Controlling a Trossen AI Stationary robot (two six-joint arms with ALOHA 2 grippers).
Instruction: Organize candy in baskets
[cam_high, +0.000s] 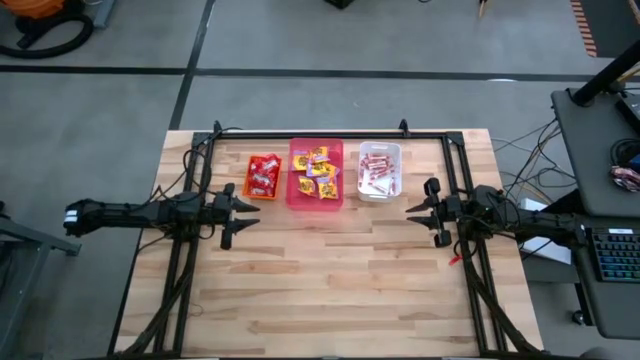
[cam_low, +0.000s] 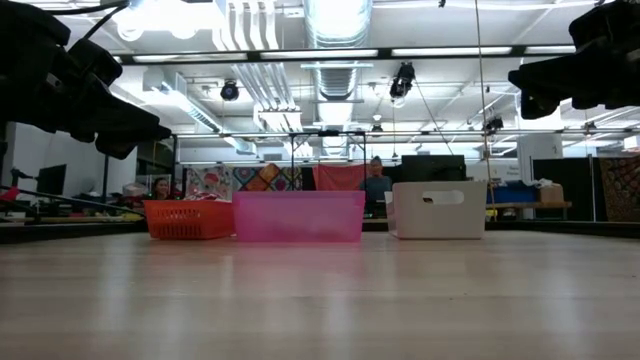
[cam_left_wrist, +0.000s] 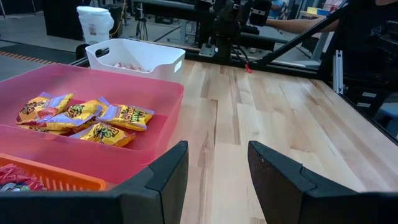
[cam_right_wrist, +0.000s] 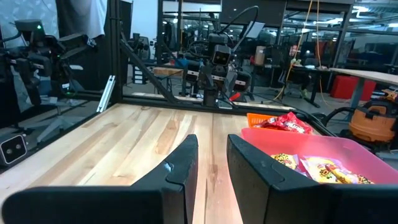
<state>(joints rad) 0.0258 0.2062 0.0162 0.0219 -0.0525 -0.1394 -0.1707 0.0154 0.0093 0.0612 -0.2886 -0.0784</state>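
**End effectors idle, candy apparently sorted**

My left end effector (cam_high: 243, 207) is hovering with its fingers spread apart and holding nothing, just in front of the small orange plastic basket (cam_high: 263, 177) of red square packets. My right end effector (cam_high: 424, 210) is waiting opposite, near the white translucent bin (cam_high: 380, 171) of red-and-white sticks, fingers parted narrowly and empty. Between them the larger pink-red bin (cam_high: 316, 172) is carrying the yellow packets (cam_left_wrist: 99, 121). I am seeing no loose sweets on the wooden bench (cam_high: 330, 280), so I am judging the sorting finished or nearly so.
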